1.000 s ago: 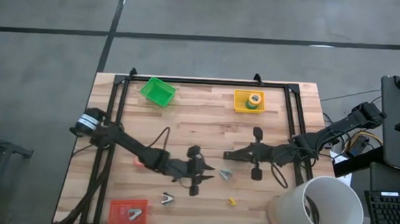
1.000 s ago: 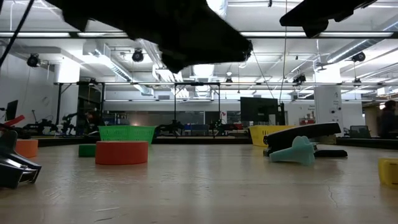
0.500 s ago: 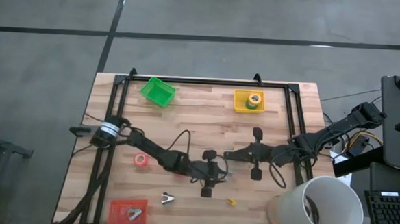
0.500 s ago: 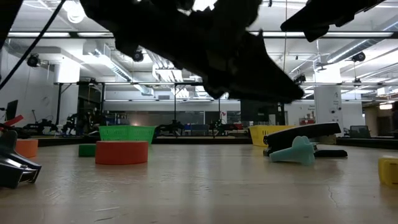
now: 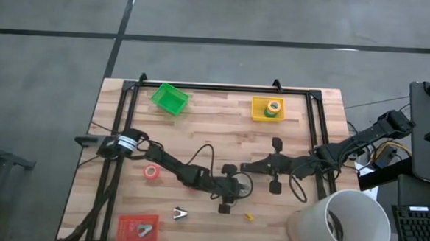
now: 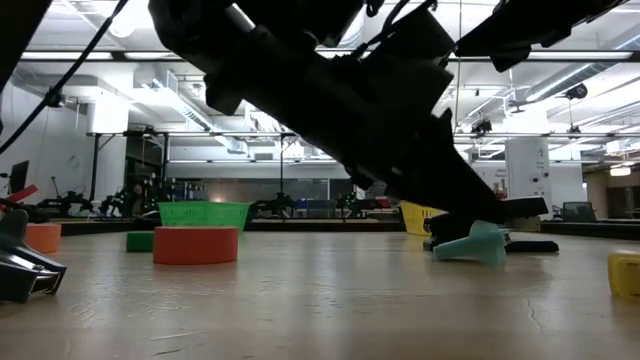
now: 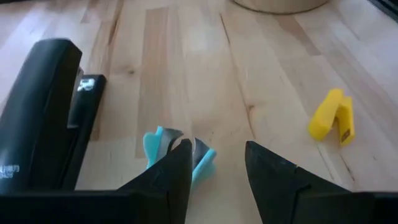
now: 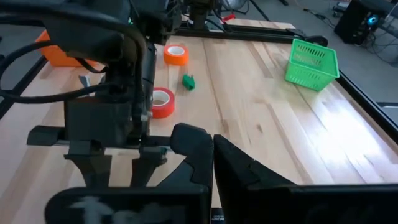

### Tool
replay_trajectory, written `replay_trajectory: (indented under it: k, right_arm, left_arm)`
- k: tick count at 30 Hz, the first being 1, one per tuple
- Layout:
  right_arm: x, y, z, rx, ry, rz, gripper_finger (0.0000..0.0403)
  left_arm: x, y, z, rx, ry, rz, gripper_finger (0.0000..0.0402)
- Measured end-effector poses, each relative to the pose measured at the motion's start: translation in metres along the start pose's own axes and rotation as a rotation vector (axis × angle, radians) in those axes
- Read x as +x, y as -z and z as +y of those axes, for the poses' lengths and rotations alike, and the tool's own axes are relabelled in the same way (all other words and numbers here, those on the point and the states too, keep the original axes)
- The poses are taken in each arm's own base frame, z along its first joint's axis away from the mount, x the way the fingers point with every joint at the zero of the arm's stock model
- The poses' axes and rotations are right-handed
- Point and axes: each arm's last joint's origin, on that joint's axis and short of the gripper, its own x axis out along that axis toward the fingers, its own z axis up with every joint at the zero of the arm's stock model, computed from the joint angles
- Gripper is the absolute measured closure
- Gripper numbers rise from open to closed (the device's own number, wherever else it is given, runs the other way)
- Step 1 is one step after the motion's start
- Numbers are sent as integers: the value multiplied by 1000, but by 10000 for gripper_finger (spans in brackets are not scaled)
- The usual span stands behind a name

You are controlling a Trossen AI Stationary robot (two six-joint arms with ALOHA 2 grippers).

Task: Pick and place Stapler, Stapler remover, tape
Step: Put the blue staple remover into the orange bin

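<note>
1. One wooden bench (image 5: pixel 199 134) fills the middle of the high view, with a black frame along its edges.
2. One white bucket (image 5: pixel 346 223) stands at the lower right of the high view, by the bench corner.
3. Two dark arms lie over the bench. The left gripper (image 5: pixel 242 187) sits low at centre in the high view; its fingers (image 7: pixel 174 171) stand apart, the left one in front of a teal stapler remover (image 7: pixel 180 152) that rests on the wood, and whether they touch it cannot be told. The right gripper (image 5: pixel 246 167) waits just right of centre, fingers pressed together and holding nothing.
4. Three bins: a green basket (image 5: pixel 170 98) at upper left, a yellow tray (image 5: pixel 258 108) at upper centre, and a red tray (image 5: pixel 132 227) at lower left.
5. One black stapler (image 7: pixel 43 118) lies on the bench just beside the teal piece, at the left of the left wrist view; in the low view it shows at right (image 6: pixel 520 208).
6. Four tape rolls counted: a green roll (image 5: pixel 273 107) and a yellow-orange one in the yellow tray, a red roll (image 5: pixel 152 172) at left of centre in the high view, and an orange roll (image 8: pixel 176 54) at the top of the right wrist view.
7. One silver stapler remover (image 5: pixel 180 214) lies near the lower edge, and one small yellow piece (image 5: pixel 249 217) to its right.
</note>
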Motion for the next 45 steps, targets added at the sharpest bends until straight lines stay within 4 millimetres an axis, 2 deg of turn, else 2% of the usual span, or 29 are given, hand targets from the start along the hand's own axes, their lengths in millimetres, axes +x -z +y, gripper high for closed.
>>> replay_trajectory:
  k: [18,35,45]
  right_arm:
    - [0,0,0,3,0,-1,394]
    - [0,0,0,3,0,-1,394]
    - [0,1,0,2,0,1,394]
  left_arm:
    - [0,2,2,34,-26,24,319]
    - [1,3,4,24,-21,25,324]
    - [6,10,5,7,-26,33,356]
